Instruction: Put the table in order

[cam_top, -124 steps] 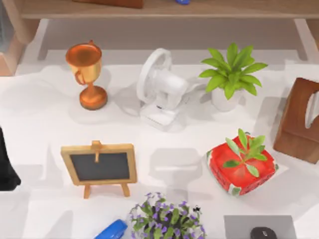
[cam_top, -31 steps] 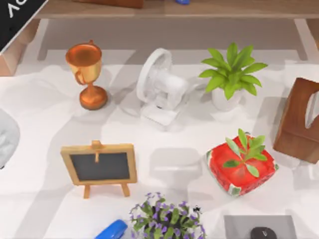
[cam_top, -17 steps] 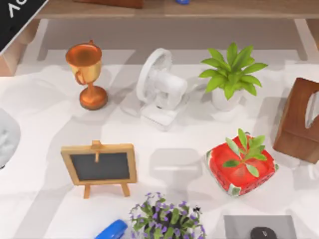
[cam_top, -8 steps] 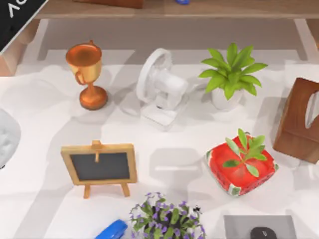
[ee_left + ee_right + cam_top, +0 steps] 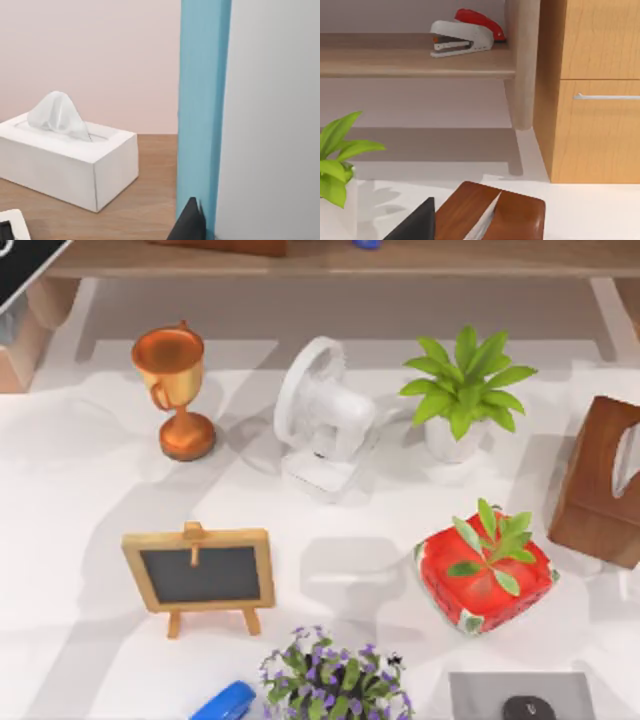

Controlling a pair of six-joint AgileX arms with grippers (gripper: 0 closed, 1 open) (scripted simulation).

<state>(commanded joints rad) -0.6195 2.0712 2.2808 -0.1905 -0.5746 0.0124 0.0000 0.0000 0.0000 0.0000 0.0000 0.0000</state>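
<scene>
The white table point(image 5: 70, 490) carries a copper trophy point(image 5: 172, 390), a white desk fan point(image 5: 320, 420), a potted green plant point(image 5: 462, 395), a small chalkboard easel point(image 5: 200, 575), a red pot with a sprig point(image 5: 485, 570), purple flowers point(image 5: 335, 675) and a brown tissue box point(image 5: 600, 480). A black piece of my left arm point(image 5: 20, 260) crosses the far left corner. Part of my left gripper point(image 5: 190, 227) is beside an upright blue-edged grey panel point(image 5: 202, 110), near a white tissue box point(image 5: 65, 155) on a wooden shelf. A dark part of my right gripper point(image 5: 415, 225) hangs by the brown tissue box point(image 5: 490, 212).
A wooden shelf point(image 5: 330, 258) runs along the back, with a red and grey stapler point(image 5: 462, 34) on it and a wooden drawer cabinet point(image 5: 592, 90) at its right. A blue item point(image 5: 225, 702) and a grey pad point(image 5: 520, 692) with a dark mouse point(image 5: 528, 708) lie at the front edge.
The grey-white shape at the table's left edge is gone. The black arm piece in the far left corner has drawn back up and left. Nothing on the table has moved.
</scene>
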